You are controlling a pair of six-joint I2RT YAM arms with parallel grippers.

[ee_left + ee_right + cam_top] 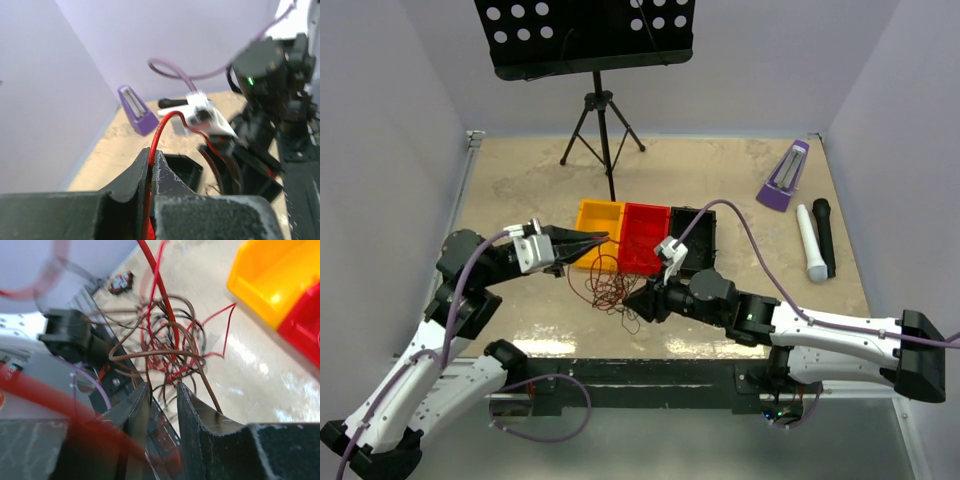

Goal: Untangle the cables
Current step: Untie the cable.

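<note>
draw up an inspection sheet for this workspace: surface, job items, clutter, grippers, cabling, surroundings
surface: beige mottled table, glare along its near edge
job's things: cables, one loopy clump of thin red and dark wires, just in front of the yellow bin
clutter: yellow bin, red bin and black bin in a row; purple metronome, white microphone and black microphone at the right
grippers: left gripper shut on a red strand of the clump; right gripper open, strands between its fingers
cables: purple hoses along both arms
surroundings: music stand at the back; plain pale walls
</note>
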